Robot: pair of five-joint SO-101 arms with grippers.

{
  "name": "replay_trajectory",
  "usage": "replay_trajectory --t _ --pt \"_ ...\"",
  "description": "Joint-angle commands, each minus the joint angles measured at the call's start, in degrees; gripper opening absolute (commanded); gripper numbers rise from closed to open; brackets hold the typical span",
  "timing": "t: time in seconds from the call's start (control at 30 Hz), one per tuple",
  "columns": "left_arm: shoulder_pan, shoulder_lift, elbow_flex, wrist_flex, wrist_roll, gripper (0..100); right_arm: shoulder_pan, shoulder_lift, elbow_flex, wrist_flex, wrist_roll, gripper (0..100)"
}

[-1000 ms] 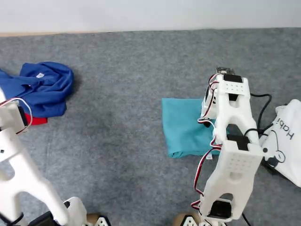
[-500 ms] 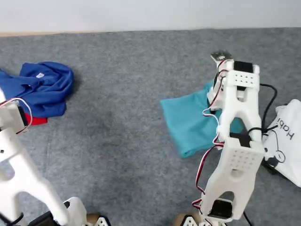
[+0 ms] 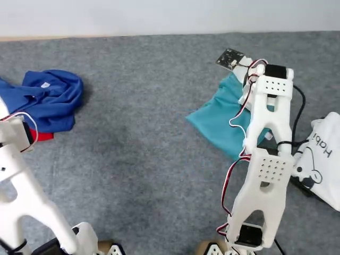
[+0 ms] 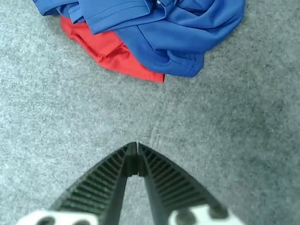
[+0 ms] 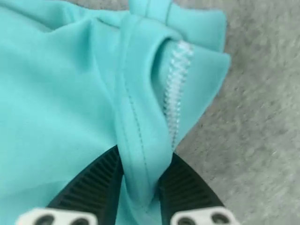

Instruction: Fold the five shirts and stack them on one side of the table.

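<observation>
Grey felt covers the counter (image 3: 138,159), and on it the right pincer (image 5: 143,159) is clamped on a folded hem of the teal shirt (image 3: 220,122), with a ridge of stitched cloth running out between its jaws. The held edge is lifted, and the rest of the shirt trails from the pincer back toward that arm's base and out to its left, so the shirt's long axis runs slantwise rather than square to the arm. Any next fold or drag probably depends on that slant, since the loose bulk lies behind and left of the grip. A white shirt (image 3: 324,159) lies to the right of this pincer, near the teal cloth. The left pincer (image 4: 137,149) has its jaws together on nothing, above bare felt. A blue shirt (image 4: 178,33) heaped on a red shirt (image 4: 112,54) lies just ahead of it, so the left arm is far nearer to those two.
</observation>
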Motion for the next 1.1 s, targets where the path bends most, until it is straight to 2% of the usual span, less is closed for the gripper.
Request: replay_trajectory --t 0.0,0.1,0.23,0.4,0.67,0.83,1.07 --pt "0.35 -1.76 -0.22 -0.53 -0.09 1 0.40 -0.66 -4.92 -0.40 1.76 2.8" --pt "0.35 -1.76 -0.22 -0.53 -0.09 1 0.48 -1.01 -5.45 4.18 0.26 14.3" --pt "0.35 -1.49 -0.22 -0.53 -0.09 1 0.22 -2.68 -8.62 5.85 -18.64 25.7" --pt "0.35 -1.41 -0.04 -1.32 -0.09 1 -2.15 -4.62 -16.09 7.96 -44.84 26.7" --pt "0.44 -1.41 -0.22 -1.41 -0.09 1 -5.49 -4.70 -24.70 18.15 -72.79 26.8" --pt "0.44 -1.41 -0.22 -1.41 -0.18 1 -6.02 -4.35 -24.97 24.40 -79.21 26.9" --pt "0.44 -1.41 -0.31 -1.41 -0.26 1 -3.74 -4.97 -18.37 24.75 -87.91 27.0"
